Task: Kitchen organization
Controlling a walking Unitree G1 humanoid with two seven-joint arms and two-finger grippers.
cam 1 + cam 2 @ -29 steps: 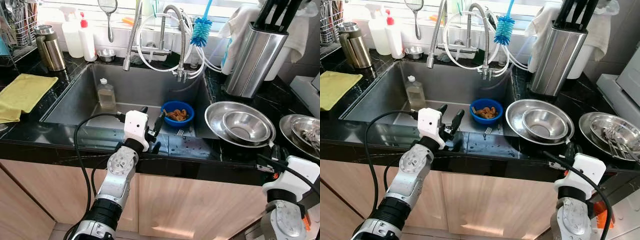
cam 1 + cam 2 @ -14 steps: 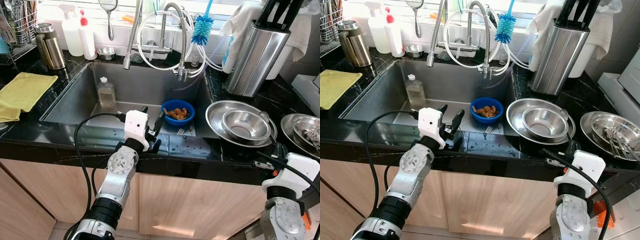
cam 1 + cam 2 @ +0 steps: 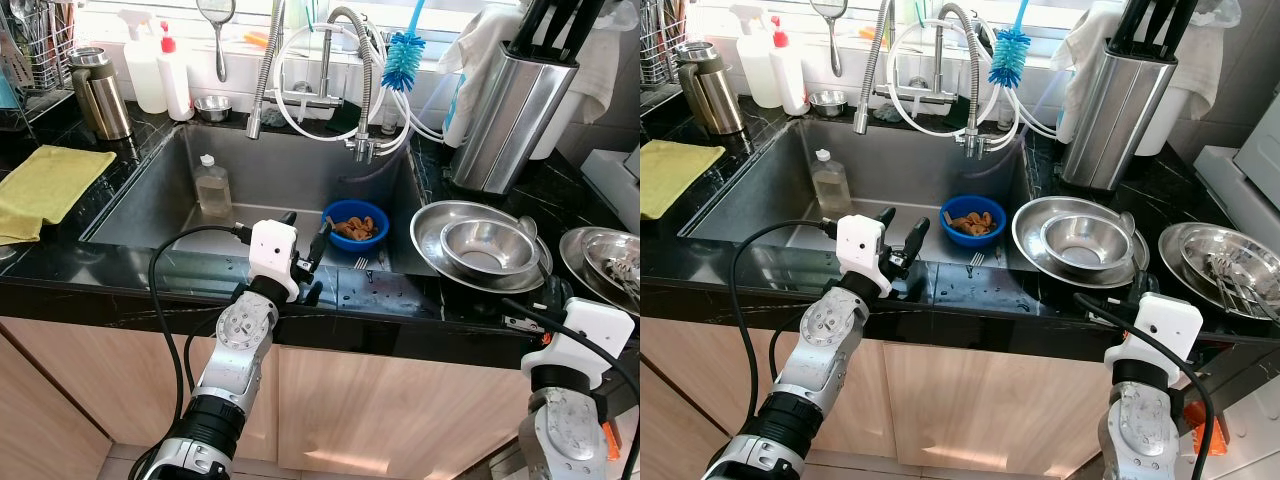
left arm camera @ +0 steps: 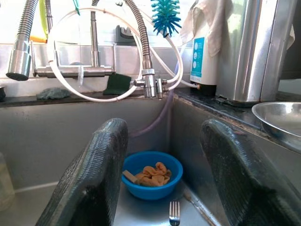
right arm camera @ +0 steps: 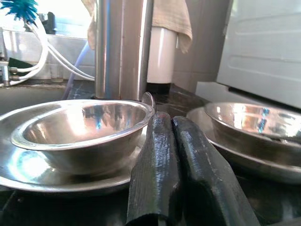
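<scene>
The left end effector (image 3: 305, 255) hovers at the sink's (image 3: 150, 190) front edge, fingers spread wide, facing the blue bowl (image 3: 356, 224). The right end effector (image 5: 181, 155), fingers pressed together, hovers above the bench (image 3: 470, 310) just beside the steel bowl (image 3: 484, 247).

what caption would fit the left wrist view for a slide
Open left gripper poised over the sink, aimed at a blue bowl of scraps with a fork lying in front.
</scene>
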